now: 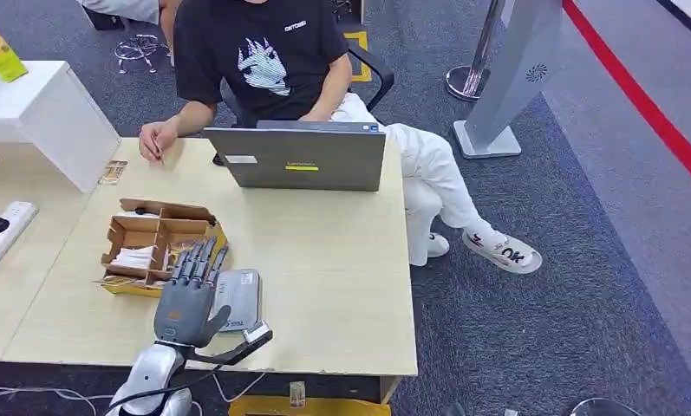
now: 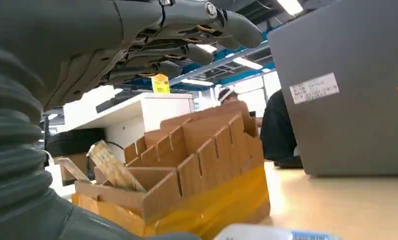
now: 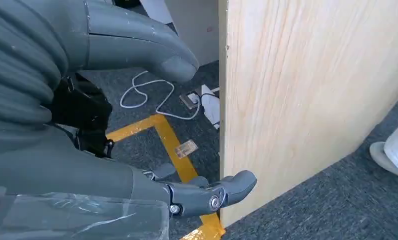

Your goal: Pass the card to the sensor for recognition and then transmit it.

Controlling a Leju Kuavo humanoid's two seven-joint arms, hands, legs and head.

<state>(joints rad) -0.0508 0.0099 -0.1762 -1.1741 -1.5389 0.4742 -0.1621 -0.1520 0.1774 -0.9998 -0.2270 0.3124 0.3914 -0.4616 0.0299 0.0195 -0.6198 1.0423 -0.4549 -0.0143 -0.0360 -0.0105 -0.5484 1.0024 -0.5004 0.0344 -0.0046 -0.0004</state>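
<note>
now the left hand [image 1: 190,290] hovers flat with fingers spread and empty over the worktop [image 1: 324,260], its fingertips above the near edge of the cardboard divider box [image 1: 155,238] where the cards [image 2: 114,167] sit, just beside the grey sensor [image 1: 237,299]. the right hand [image 3: 137,125] hangs below the worktop edge, fingers apart, holding nothing. a person [image 1: 264,56] sits behind a grey laptop [image 1: 298,156].

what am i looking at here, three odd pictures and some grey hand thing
It is a two-armed humanoid robot. One picture looks down from its head; the other two come from cameras at its wrists. Its left hand hovers, fingers spread and empty, over a cardboard box of cards and a grey sensor on the table. A person sits behind a laptop. The right hand hangs beside the table's edge, holding nothing.
</note>
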